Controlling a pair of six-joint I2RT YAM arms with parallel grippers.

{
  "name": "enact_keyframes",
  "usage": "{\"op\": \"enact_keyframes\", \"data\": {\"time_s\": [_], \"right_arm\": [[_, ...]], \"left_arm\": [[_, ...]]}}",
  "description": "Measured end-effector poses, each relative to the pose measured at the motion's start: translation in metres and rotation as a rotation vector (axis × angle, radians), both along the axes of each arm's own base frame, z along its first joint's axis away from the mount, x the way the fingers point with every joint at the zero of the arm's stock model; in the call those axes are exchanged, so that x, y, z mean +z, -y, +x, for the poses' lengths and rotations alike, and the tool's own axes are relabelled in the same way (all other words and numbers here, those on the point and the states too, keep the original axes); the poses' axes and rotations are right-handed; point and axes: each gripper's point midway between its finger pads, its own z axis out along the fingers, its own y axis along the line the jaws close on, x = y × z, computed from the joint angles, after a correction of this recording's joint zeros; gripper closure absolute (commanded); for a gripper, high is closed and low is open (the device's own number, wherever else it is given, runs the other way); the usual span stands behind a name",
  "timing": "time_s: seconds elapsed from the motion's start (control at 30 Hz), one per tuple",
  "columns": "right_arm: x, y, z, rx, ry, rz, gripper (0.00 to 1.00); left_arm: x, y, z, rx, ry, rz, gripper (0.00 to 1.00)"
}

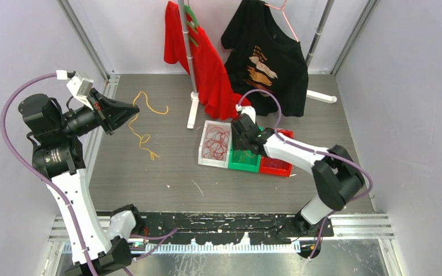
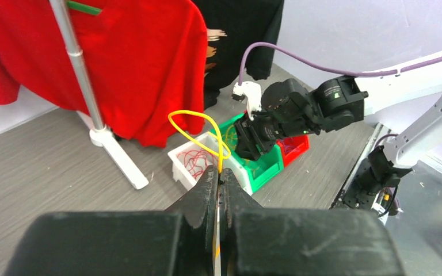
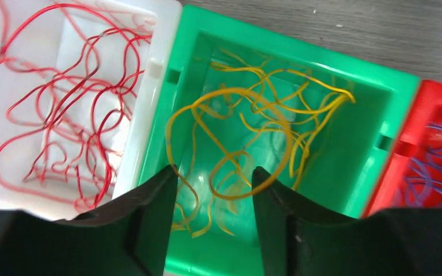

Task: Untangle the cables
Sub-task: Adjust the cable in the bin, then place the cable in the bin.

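My left gripper is raised over the table's left side and is shut on a yellow cable, which hangs in the air above the table. In the left wrist view this cable loops up from between the shut fingertips. My right gripper hovers over the green bin. It is open and nothing is pinched between its fingers. Loose yellow cables lie in the green bin below it. Red cables fill the white bin. Purple cables lie in the red bin.
The white bin, the green bin and the red bin stand side by side at mid-table. Behind them is a clothes rack with a white foot, a red shirt and a black shirt. Walls close both sides.
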Motion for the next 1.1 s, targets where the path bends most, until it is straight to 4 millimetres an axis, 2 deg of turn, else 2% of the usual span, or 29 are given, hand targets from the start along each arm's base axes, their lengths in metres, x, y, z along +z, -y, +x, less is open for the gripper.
{"op": "enact_keyframes", "data": {"time_s": [0.1,0.23,0.37,0.53,0.67,0.83,0.9,0.97,1.1], "right_arm": [[0.026,0.002,-0.006,0.019,0.035,0.026,0.34],[0.09,0.0,-0.016,0.067,0.142,0.132,0.21],[0.146,0.001,-0.028,0.13,0.249,0.22,0.17],[0.188,-0.01,-0.046,0.267,0.323,0.294,0.13],[0.216,-0.04,-0.073,0.463,0.387,0.371,0.0],[0.254,-0.1,-0.105,0.721,0.514,0.452,0.0],[0.262,-0.121,-0.113,0.796,0.564,0.475,0.0],[0.268,-0.142,-0.118,0.863,0.583,0.496,0.0],[0.278,-0.177,-0.111,0.938,0.597,0.548,0.0]], "left_arm": [[-0.004,0.005,-0.004,-0.027,-0.014,-0.022,1.0],[-0.021,0.018,-0.01,-0.081,-0.063,-0.054,1.0],[-0.032,0.024,-0.01,-0.11,-0.107,-0.073,1.0],[-0.039,0.03,-0.009,-0.135,-0.132,-0.079,1.0],[-0.054,0.034,-0.009,-0.143,-0.174,-0.083,1.0],[-0.068,0.04,-0.011,-0.159,-0.227,-0.082,1.0],[-0.071,0.043,-0.015,-0.176,-0.236,-0.077,1.0],[-0.076,0.045,-0.02,-0.196,-0.251,-0.07,1.0],[-0.085,0.048,-0.031,-0.23,-0.286,-0.055,1.0]]}}
